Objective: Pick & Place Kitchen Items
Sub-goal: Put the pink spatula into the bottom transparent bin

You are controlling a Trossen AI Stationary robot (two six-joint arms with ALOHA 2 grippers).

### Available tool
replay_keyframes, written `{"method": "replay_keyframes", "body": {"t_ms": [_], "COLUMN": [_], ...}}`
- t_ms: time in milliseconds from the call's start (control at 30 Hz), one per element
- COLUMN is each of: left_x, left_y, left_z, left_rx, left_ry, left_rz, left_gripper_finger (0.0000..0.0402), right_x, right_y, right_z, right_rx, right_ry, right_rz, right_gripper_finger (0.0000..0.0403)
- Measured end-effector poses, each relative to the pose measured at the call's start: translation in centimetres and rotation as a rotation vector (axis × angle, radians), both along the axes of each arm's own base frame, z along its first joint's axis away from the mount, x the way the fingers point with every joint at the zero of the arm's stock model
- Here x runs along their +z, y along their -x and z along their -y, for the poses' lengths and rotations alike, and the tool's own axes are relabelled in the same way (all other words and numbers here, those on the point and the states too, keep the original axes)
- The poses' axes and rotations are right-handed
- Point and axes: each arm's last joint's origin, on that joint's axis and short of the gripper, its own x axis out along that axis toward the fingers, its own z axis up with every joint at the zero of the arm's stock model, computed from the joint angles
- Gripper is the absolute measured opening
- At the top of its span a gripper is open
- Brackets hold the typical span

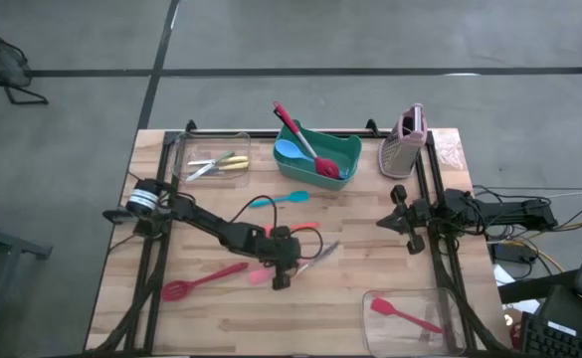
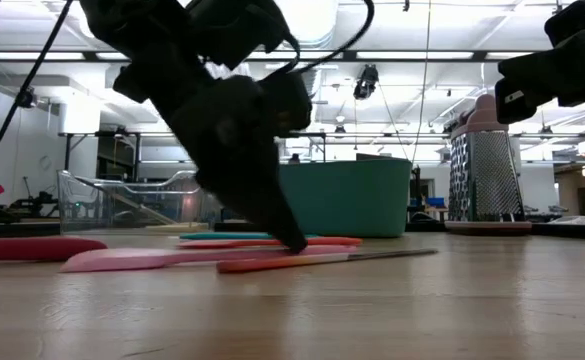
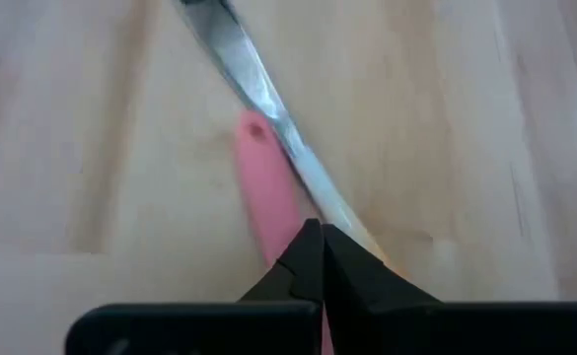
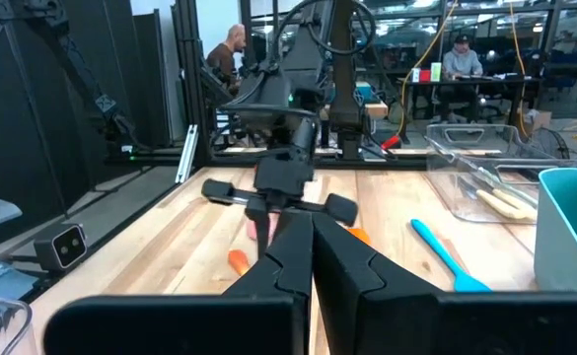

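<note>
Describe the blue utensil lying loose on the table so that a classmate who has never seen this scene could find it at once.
Start at the teal bin at the table's far edge, between the clear tub and the upright grater. Just in front of the bin, on bare wood, lies the blue utensil. It is the only loose blue piece; the others on the wood nearby are red, pink or metal.
</note>
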Motion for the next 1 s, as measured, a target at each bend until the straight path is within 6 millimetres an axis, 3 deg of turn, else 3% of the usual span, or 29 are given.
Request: {"method": "replay_keyframes", "body": {"t_ms": [100,267,400,600,1000], "left_x": [-0.4,-0.2,0.6,2.2,-0.3], "left_y": [0.0,0.0,-0.4,-1.4,-1.2], "left_z": [0.0,0.0,0.1,0.1,0.0], "left_rx": [-0.002,0.038,0.046,0.133,0.166], "left_ry": [0.001,-0.003,-0.012,-0.176,-0.105], "left_rz": [-0.010,0.000,0.016,0.116,0.014], "left_gripper_finger": [0.0004,0.0045,0.0070,0.0098,0.0147], "right_x": [0.0,0.0,0.0,0.0,0.0], "right_y": [0.0,0.0,0.0,0.0,0.0], "right_z": [0.0,0.0,0.0,0.0,0.0], "right_rx": [0.000,0.000,0.000,0.000,-0.001], "right_ry": [0.000,0.000,0.000,0.000,0.000], "right_rz": [0.000,0.000,0.000,0.000,0.000], "right_gripper_finger": [0.0008,0.0008,0.0008,0.0008,0.0008]}}
